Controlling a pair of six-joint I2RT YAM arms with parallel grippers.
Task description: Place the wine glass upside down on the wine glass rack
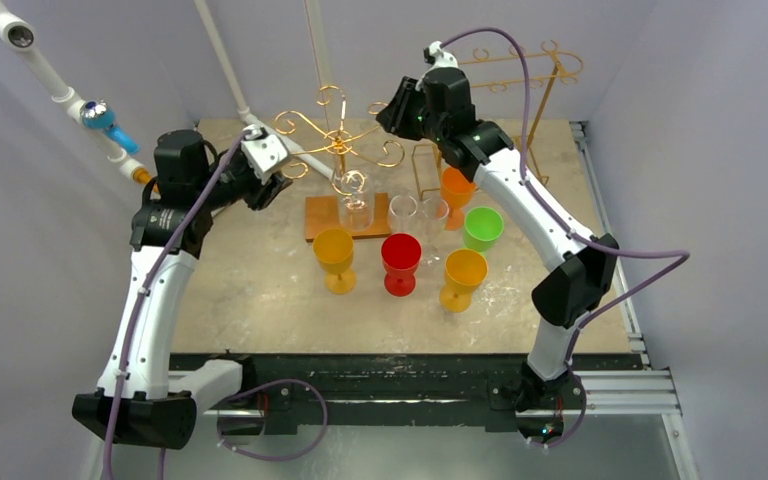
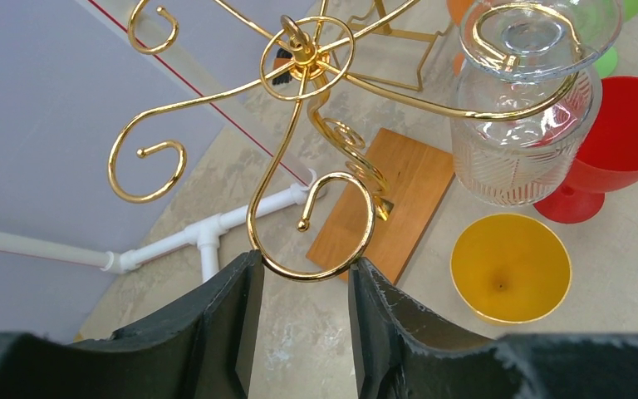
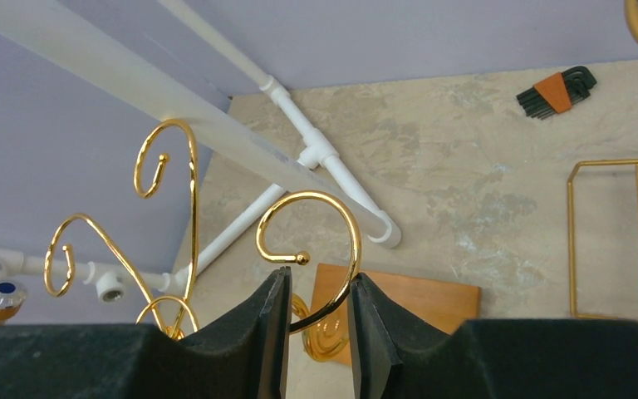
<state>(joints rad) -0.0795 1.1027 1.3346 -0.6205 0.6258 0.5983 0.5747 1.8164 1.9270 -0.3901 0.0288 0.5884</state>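
Observation:
The gold wine glass rack (image 1: 338, 135) stands on a wooden base (image 1: 322, 216) at the back middle of the table. A clear wine glass (image 1: 353, 205) hangs upside down from one of its curls, its foot caught in the loop (image 2: 540, 33) and its bowl (image 2: 525, 141) below. My left gripper (image 1: 278, 175) is at the rack's left side, and its fingertips (image 2: 249, 270) touch both sides of a gold curl (image 2: 307, 270). My right gripper (image 1: 390, 110) is at the rack's right side, shut across another curl (image 3: 332, 241).
Two more clear glasses (image 1: 403, 212) (image 1: 432, 215) stand upright right of the base. Coloured goblets stand in front: yellow (image 1: 334, 255), red (image 1: 401, 262), amber (image 1: 464, 277), green (image 1: 482, 228), orange (image 1: 456, 190). A second gold rack (image 1: 520, 75) is at back right, white pipes (image 1: 260, 130) at back left.

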